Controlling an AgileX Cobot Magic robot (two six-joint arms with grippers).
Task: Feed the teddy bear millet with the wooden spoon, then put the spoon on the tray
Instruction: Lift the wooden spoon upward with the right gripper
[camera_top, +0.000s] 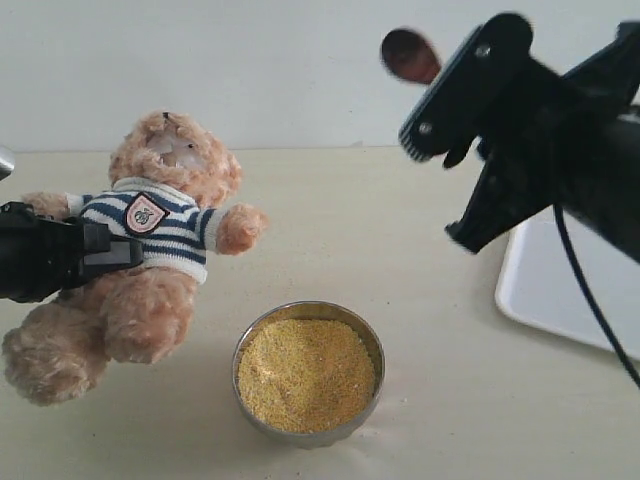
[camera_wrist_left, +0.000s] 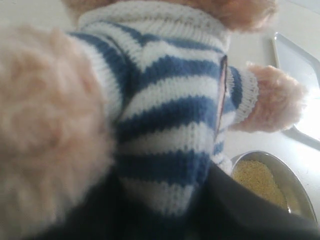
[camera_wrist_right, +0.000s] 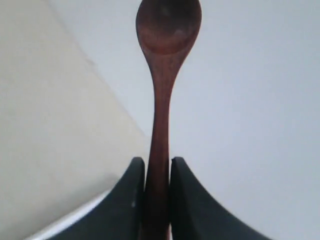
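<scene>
Exterior view shows the teddy bear (camera_top: 150, 260) on the left of the tabletop (camera_top: 400, 220), leaning back with its face turned upward. The left pincer (camera_top: 120, 250) comes in from the left edge and grips the bear's striped shirt at the torso. In the left wrist view, dark fingers (camera_wrist_left: 240, 210) press against the knit on either side. Just right of the bear's legs, on the near side, stands the steel bowl (camera_top: 241, 358) heaped with millet (camera_top: 305, 372). High on the right, the right pincer (camera_wrist_right: 157, 167) is closed on the handle of the wooden spoon (camera_top: 410, 55). The spoon's round bowl is raised against the far wall, well apart from the bear's face. The white tray (camera_top: 560, 290) lies at the right edge, partly hidden by the right arm.
</scene>
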